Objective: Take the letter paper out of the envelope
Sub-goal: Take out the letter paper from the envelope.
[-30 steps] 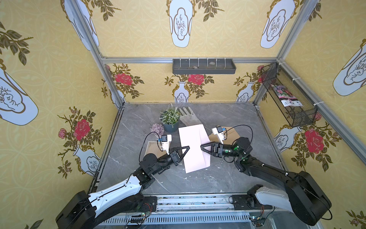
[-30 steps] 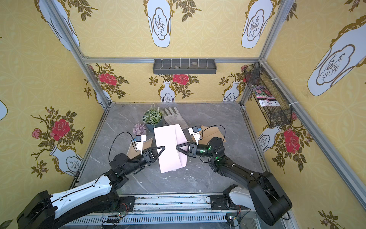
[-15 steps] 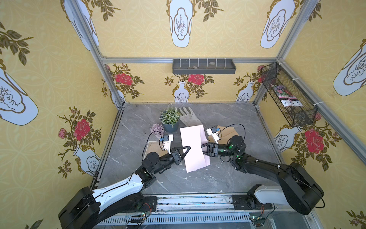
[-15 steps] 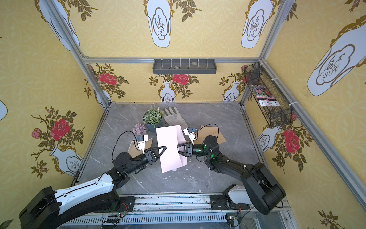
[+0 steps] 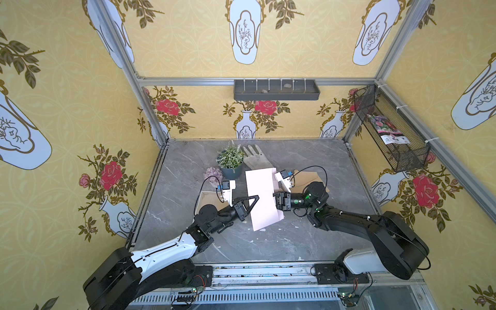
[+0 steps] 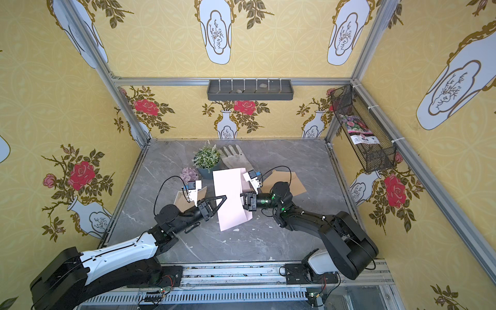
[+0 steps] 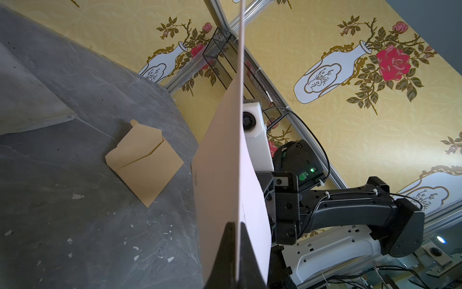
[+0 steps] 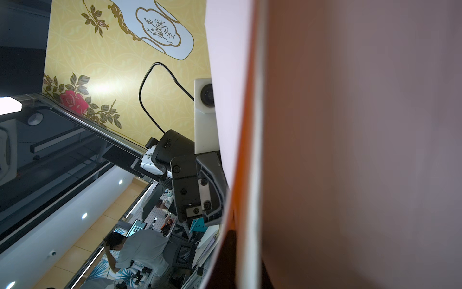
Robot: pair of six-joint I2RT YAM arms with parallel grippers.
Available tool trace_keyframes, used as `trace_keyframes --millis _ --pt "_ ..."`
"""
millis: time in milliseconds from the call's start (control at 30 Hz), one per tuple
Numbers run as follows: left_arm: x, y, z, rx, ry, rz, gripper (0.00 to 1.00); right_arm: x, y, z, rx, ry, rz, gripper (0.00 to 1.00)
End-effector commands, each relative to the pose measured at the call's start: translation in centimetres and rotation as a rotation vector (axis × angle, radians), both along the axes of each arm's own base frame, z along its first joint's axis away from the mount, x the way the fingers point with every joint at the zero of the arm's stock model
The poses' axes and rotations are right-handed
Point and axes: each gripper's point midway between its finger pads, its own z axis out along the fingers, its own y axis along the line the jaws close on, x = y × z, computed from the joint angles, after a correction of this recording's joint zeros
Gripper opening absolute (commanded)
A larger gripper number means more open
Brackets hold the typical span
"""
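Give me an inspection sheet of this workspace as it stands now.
Surface: grey marble-look tabletop, pale flecks near the front.
Job's things: pink letter paper out, held up between both arms; tan envelope lying apart on the tabletop.
Clutter: potted plant, grey glove, purple flower, brown card under the left arm.
Grippers: left gripper shut on the letter paper; right gripper shut on its opposite edge.
Cables: black wrist-camera cable looped, clear of the paper.
Surroundings: floral walls, grey shelf, wire basket.
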Motion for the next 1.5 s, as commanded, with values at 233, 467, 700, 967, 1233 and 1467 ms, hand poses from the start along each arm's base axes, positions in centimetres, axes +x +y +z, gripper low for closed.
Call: trace_keyframes --millis 233,467,700,967,1233,1467 --pt "-0.8 0.5 0.4 0.008 -0.025 -0.013 0.19 0.5 -1.4 0.5 0.031 -0.045 -0.044 0.0" --pt "-0.9 1.1 0.6 0.013 -0.03 0.0 0.11 1.0 -2.3 0.1 0.006 -0.038 -0.08 0.0" --pt "-0.9 1.1 0.4 0.013 -0.028 0.0 0.0 1.0 -2.5 -0.1 -0.012 -0.042 -0.091 0.0" --pt "-0.8 2.0 0.4 0.009 -0.026 0.03 0.0 0.7 -3.4 -1.2 -0.048 -0.021 -0.098 0.0" --pt "-1.0 3.0 0.4 0.025 -0.028 0.049 0.0 1.6 -6.8 -4.5 -0.103 0.059 -0.184 0.0" --pt "0.1 4.3 -3.5 0.152 0.081 0.143 0.0 4.4 -11.9 -3.9 -0.202 0.038 -0.414 0.0"
